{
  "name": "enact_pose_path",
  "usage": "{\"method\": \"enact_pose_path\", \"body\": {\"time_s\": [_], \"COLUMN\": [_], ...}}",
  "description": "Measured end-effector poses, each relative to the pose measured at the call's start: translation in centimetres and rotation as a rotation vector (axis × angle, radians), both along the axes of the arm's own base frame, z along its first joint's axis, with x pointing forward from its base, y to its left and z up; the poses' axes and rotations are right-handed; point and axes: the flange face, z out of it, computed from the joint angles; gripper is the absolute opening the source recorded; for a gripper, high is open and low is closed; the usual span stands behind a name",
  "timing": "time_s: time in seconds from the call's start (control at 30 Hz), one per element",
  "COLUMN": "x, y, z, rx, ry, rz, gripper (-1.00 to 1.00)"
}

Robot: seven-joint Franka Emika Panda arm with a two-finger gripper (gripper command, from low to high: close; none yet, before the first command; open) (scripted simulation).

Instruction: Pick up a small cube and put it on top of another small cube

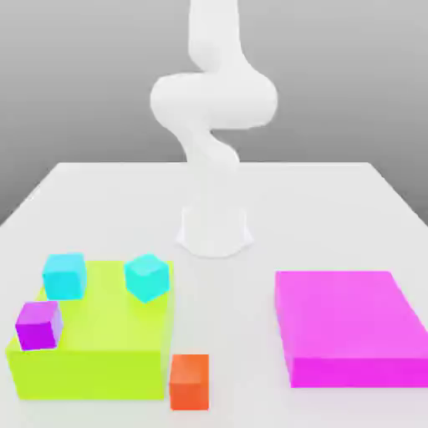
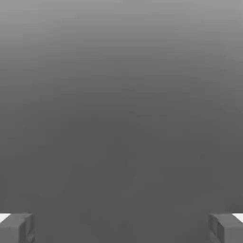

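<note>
A small orange-red cube (image 1: 189, 381) sits on the white table near the front edge, just off the lime slab's (image 1: 104, 351) corner on the exterior view's right side. Two cyan cubes (image 1: 64, 276) (image 1: 147, 277) and a purple cube (image 1: 38, 325) rest on top of that lime slab. In the hand view my gripper (image 2: 121, 228) is open, its two grey fingertips (image 2: 16, 228) far apart with nothing between them, facing plain grey background. The white arm (image 1: 213, 109) rises from its base at the table's middle and leaves the picture upward.
A flat magenta slab (image 1: 347, 326) lies on the table at the exterior view's right. The arm's round white base (image 1: 215, 230) stands behind the slabs. The white table (image 1: 226, 318) shows bare surface between the two slabs.
</note>
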Motion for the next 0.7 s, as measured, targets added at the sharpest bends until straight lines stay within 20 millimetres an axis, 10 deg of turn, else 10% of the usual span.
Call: {"method": "enact_pose_path", "body": {"time_s": [0.33, 0.7], "x": [7.9, 10.1], "y": [-1.1, -2.5], "z": [-14.9, -32.3], "rx": [0.261, 0.453], "ry": [0.23, 0.448], "rz": [-0.385, -0.867], "gripper": [0.0, 0.0]}}
